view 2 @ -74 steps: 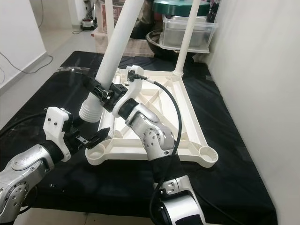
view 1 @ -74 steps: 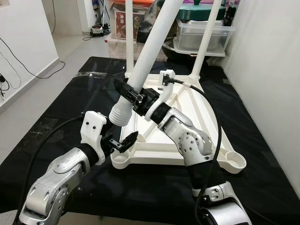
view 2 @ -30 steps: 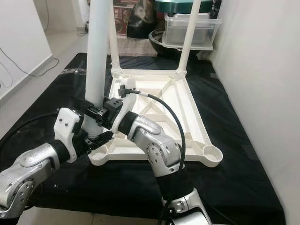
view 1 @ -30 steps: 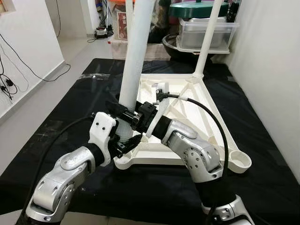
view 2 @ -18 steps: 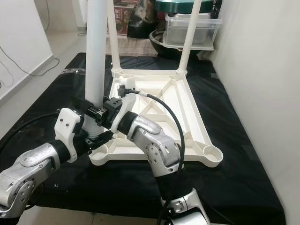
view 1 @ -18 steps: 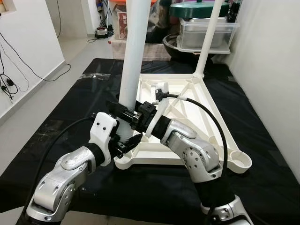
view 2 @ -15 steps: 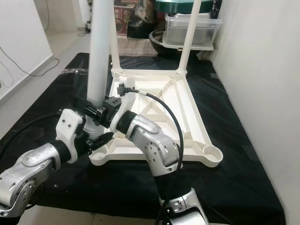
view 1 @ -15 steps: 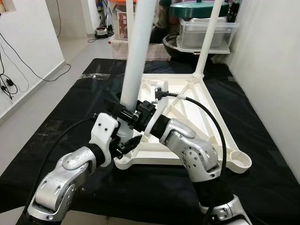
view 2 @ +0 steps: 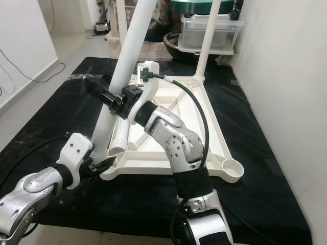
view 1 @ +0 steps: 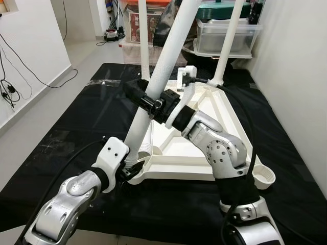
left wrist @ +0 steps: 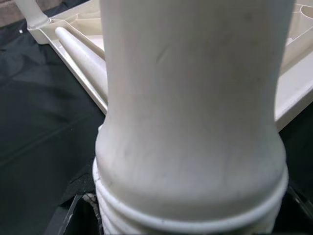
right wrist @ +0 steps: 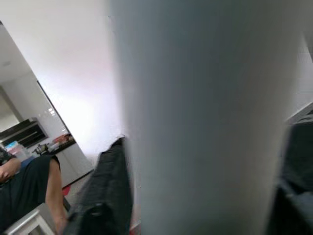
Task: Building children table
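Observation:
The white table top (view 1: 179,174) lies upside down on a black mat, with two white legs (view 1: 228,41) standing in its far corners. My right gripper (view 1: 145,100) is shut on a third, loose leg (view 1: 168,61), which leans steeply. The leg's ribbed end (view 1: 139,151) hangs just over the near-left corner socket. My left gripper (view 1: 127,172) sits low at that corner, under the ribbed end. In the left wrist view the ribbed end (left wrist: 190,196) sits between the widely spread black fingers (left wrist: 73,215).
The black mat (view 1: 76,117) covers a raised work table under the table top. Storage bins and a lidded pot (view 1: 225,30) stand at the back, a white wall runs along the right, and cables (view 1: 15,76) lie on the floor at left. A seated person (right wrist: 19,181) is in the right wrist view.
The loose leg went from nearly upright over the corner socket to leaning steeply. My right gripper rose with it, and my left gripper dropped lower at the table's corner.

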`<state>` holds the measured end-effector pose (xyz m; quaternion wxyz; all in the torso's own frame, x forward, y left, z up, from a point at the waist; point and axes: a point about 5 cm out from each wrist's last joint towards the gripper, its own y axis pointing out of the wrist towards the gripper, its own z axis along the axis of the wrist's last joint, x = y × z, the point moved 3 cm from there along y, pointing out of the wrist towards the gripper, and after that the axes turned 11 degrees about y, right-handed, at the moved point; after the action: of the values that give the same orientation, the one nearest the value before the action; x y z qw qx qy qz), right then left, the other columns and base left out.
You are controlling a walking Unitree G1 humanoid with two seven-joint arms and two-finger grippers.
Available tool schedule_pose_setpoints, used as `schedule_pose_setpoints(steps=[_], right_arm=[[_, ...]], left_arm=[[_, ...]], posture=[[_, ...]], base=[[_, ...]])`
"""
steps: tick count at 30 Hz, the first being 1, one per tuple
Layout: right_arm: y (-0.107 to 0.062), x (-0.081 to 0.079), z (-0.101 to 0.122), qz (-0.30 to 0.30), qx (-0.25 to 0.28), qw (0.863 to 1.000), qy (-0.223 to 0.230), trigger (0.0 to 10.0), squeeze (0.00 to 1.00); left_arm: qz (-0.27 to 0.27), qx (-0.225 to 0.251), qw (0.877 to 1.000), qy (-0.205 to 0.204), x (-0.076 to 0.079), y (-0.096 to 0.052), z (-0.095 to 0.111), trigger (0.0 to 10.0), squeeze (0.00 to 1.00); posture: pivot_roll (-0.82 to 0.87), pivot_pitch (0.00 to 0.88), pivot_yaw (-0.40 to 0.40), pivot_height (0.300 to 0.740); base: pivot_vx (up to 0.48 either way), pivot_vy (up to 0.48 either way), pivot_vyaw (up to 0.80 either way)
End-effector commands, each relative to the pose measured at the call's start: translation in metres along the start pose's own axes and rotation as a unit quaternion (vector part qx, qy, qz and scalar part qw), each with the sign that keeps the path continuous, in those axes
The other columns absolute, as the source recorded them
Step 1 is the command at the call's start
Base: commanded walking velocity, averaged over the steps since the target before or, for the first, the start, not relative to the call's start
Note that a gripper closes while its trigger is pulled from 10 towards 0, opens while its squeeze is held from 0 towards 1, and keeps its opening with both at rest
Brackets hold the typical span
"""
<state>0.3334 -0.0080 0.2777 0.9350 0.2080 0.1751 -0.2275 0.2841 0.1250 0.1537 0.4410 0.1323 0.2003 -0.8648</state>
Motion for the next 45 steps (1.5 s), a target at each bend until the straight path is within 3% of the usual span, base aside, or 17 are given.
schedule_pose_setpoints(steps=[1,7,14,15,16,17,25,26,27,28,29,30,34,35,37,40,45], right_arm=[[0.002,-0.009,-0.012,0.026,-0.022,0.999,0.012,0.0,0.0],[-0.004,-0.017,-0.04,0.033,-0.073,0.996,0.047,0.0,0.0],[-0.005,-0.013,-0.047,0.008,-0.072,0.995,0.073,0.0,0.0],[-0.005,-0.012,-0.047,0.004,-0.069,0.995,0.075,0.0,0.0],[-0.005,-0.012,-0.047,0.004,-0.069,0.995,0.075,0.0,0.0],[-0.005,-0.01,-0.046,-0.001,-0.065,0.995,0.074,0.0,0.0],[-0.006,0.003,-0.032,-0.023,-0.05,0.997,0.046,0.0,0.0],[-0.009,0.023,-0.008,-0.049,-0.029,0.998,0.016,0.0,0.0],[-0.009,0.023,-0.008,-0.049,-0.029,0.998,0.016,0.0,0.0],[-0.012,0.037,0.014,-0.068,-0.008,0.998,-0.01,0.0,0.0],[-0.012,0.037,0.014,-0.068,-0.008,0.998,-0.01,0.0,0.0],[-0.015,0.048,0.036,-0.083,0.013,0.996,-0.034,0.0,0.0],[-0.018,0.055,0.053,-0.093,0.031,0.994,-0.053,0.0,0.0],[-0.023,0.064,0.076,-0.113,0.056,0.989,-0.081,0.0,0.0],[-0.03,0.076,0.106,-0.138,0.09,0.979,-0.117,0.0,0.0],[-0.032,0.079,0.113,-0.144,0.099,0.976,-0.129,0.0,0.0],[-0.029,0.069,0.115,-0.083,0.117,0.986,-0.083,0.0,0.0]], left_arm=[[-0.014,0.01,1.0,0.024,0.005,0.0,0.004,10.0,0.0],[-0.002,0.008,0.999,0.053,0.0,0.004,0.003,10.0,0.0],[-0.002,0.009,0.998,0.061,0.001,0.007,0.002,10.0,0.0],[0.002,0.011,0.998,0.061,0.0,0.008,0.003,10.0,0.67],[0.002,0.011,0.998,0.061,0.0,0.008,0.003,10.0,0.67],[0.017,0.018,0.998,0.055,-0.004,0.008,0.003,10.0,1.0],[0.042,0.033,0.998,0.043,-0.015,0.003,0.007,10.0,1.0],[0.029,0.05,0.998,0.03,-0.011,-0.004,0.014,10.0,1.0],[0.029,0.05,0.998,0.03,-0.011,-0.004,0.014,10.0,1.0],[0.003,0.055,0.998,0.035,-0.002,-0.01,0.016,10.0,1.0],[0.003,0.055,0.998,0.035,-0.002,-0.01,0.016,10.0,1.0],[-0.015,0.053,0.998,0.043,0.006,-0.015,0.017,10.0,1.0],[-0.025,0.053,0.997,0.046,0.011,-0.018,0.018,10.0,1.0],[-0.035,0.059,0.997,0.046,0.017,-0.022,0.02,10.0,0.0],[-0.037,0.068,0.996,0.04,0.02,-0.024,0.022,10.0,0.0],[-0.035,0.068,0.996,0.038,0.021,-0.024,0.021,10.0,0.0],[-0.033,0.066,0.997,0.022,0.023,-0.025,0.019,10.0,0.0]], posture=[[0.08,0.0,-0.063,0.74],[0.07,0.0,-0.063,0.74],[0.06,0.0,-0.06,0.74],[0.07,0.0,-0.061,0.74],[0.07,0.0,-0.061,0.74],[0.07,0.0,-0.061,0.74],[0.07,0.0,-0.064,0.74],[0.08,0.0,-0.069,0.74],[0.08,0.0,-0.069,0.74],[0.08,0.0,-0.071,0.74],[0.08,0.0,-0.071,0.74],[0.08,0.0,-0.074,0.74],[0.08,0.0,-0.074,0.74],[0.08,0.0,-0.077,0.74],[0.09,0.0,-0.088,0.74],[0.09,0.0,-0.088,0.74],[0.1,0.0,-0.089,0.74]], base=[[0.0,0.0,0.0],[0.0,0.0,0.0],[0.0,0.0,0.0],[0.0,0.0,0.0],[0.0,0.0,0.0],[0.0,0.0,0.0],[0.0,0.0,0.0],[0.0,0.0,0.0],[0.0,0.0,0.0],[0.0,0.0,0.0],[0.0,0.0,0.0],[0.0,0.0,0.0],[0.0,0.0,0.0],[0.0,0.0,0.0],[0.0,0.0,0.0],[0.0,0.0,0.0],[0.0,0.0,0.0]])
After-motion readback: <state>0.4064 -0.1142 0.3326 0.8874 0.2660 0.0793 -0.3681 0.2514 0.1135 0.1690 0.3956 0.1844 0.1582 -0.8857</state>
